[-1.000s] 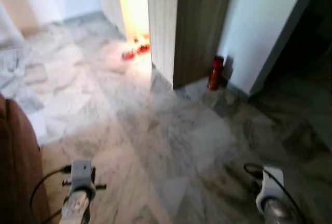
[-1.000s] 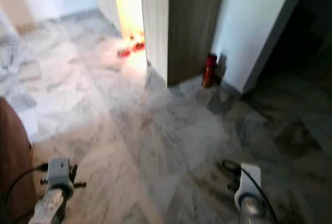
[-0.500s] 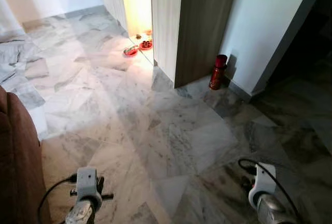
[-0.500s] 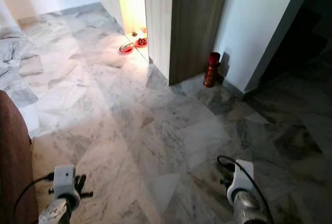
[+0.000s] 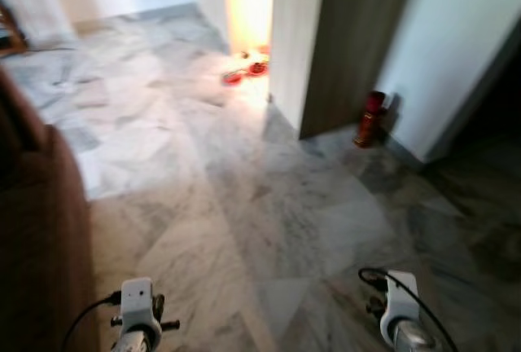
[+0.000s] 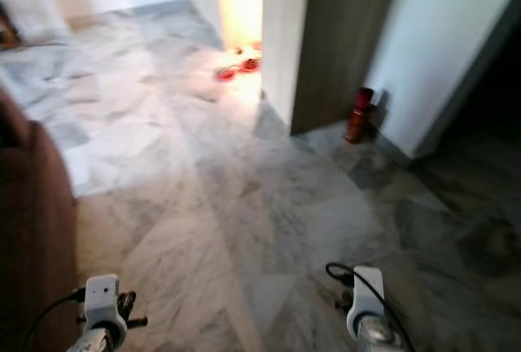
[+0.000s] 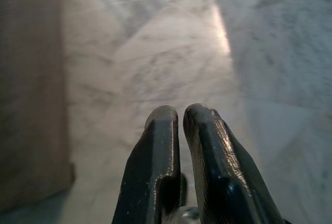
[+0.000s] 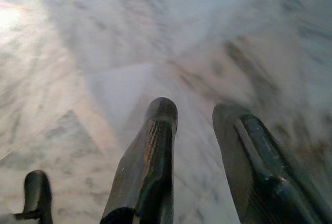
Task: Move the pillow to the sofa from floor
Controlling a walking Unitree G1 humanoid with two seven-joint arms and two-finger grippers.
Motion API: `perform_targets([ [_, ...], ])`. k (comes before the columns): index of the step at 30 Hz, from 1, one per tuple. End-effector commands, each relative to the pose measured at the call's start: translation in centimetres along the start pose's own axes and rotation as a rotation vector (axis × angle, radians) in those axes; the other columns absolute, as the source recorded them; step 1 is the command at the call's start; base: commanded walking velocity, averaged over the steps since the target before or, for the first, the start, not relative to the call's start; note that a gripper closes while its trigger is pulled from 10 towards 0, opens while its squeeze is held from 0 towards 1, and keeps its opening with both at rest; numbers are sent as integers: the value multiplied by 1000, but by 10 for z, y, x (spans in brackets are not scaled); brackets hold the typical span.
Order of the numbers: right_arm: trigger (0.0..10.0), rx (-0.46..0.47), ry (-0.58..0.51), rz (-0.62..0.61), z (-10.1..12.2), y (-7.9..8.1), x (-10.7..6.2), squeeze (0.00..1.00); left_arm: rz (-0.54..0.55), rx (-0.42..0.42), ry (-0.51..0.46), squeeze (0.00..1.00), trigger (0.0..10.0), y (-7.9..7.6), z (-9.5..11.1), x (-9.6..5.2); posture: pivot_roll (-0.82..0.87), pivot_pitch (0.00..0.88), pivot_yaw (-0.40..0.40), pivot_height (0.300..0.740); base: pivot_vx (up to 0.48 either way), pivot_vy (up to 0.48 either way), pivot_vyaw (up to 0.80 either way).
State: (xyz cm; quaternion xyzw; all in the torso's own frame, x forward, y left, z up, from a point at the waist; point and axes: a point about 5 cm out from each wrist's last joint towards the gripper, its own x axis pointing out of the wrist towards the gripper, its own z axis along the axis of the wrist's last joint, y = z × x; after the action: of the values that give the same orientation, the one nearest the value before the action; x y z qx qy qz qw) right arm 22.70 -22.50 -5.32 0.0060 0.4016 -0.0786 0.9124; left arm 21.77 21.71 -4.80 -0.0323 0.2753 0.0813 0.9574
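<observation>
The brown sofa point(image 5: 37, 230) rises at the left edge of the eye views, its end standing on the pale marble floor point(image 5: 244, 205). Both arms hang low at the bottom of those views, the left wrist point(image 5: 137, 307) close to the sofa and the right wrist point(image 5: 400, 307) over bare floor. In the left wrist view my left gripper point(image 7: 179, 116) is shut with nothing in it, and the sofa's side point(image 7: 31, 89) is beside it. My right gripper point(image 8: 194, 112) is open above the marble, empty.
A tall wooden cabinet point(image 5: 342, 42) stands ahead with a lit gap beside it and red bowls point(image 5: 244, 73) on the floor there. A red bottle-like object point(image 5: 370, 118) stands at the cabinet's corner by a white wall point(image 5: 456, 59). A dark opening point(image 5: 496, 140) lies right.
The camera has turned left: cabinet, bowls and red object have shifted right in the picture and more of the sofa shows. Both arms hang as before.
</observation>
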Motion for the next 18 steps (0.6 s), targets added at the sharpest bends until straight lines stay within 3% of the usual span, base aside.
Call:
perform_targets([
  [1,10000,-5,29,5,-9,2,-1,0,7,13,49,0,10000,3,-9,-3,18,49,10,723,0,0,800],
  [6,10000,-18,38,23,-12,9,-1,0,13,19,62,0,10000,8,-11,-4,20,49,26,723,0,0,800],
  [9,10000,-15,40,24,-11,8,-1,0,28,25,118,0,10000,13,-21,-8,12,52,30,723,0,0,800],
  [18,10000,10,9,42,0,11,1,0,47,17,151,0,10000,11,-25,-8,9,60,10,723,0,0,800],
])
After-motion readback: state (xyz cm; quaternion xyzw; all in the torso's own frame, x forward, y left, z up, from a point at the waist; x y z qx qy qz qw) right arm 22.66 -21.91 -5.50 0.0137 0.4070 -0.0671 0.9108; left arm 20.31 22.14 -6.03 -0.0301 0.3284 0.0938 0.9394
